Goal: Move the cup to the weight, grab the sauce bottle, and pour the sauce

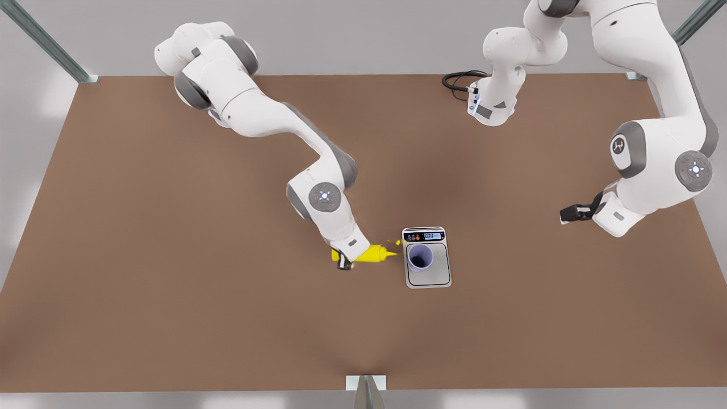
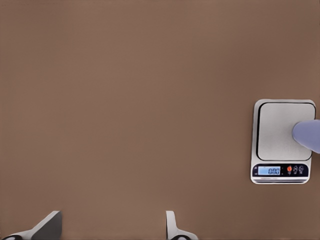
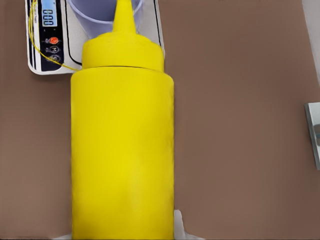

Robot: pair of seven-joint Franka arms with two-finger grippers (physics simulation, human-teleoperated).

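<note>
Spanning grey room, brown table (image 1: 170, 284) — right claw (image 1: 345, 258) grasping sauce bottle (image 1: 372, 254); left claw (image 2: 112, 225) released, waiting.

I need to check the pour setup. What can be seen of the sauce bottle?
The sauce bottle is a bright yellow, plastic-looking cylinder with a rounded shoulder and thin pointed nozzle. It lies tipped roughly horizontal above the table, held in the right gripper, nozzle pointing toward the cup on the weight. A small yellow cap on a thin strap hangs near its tip, short of the cup.
</note>
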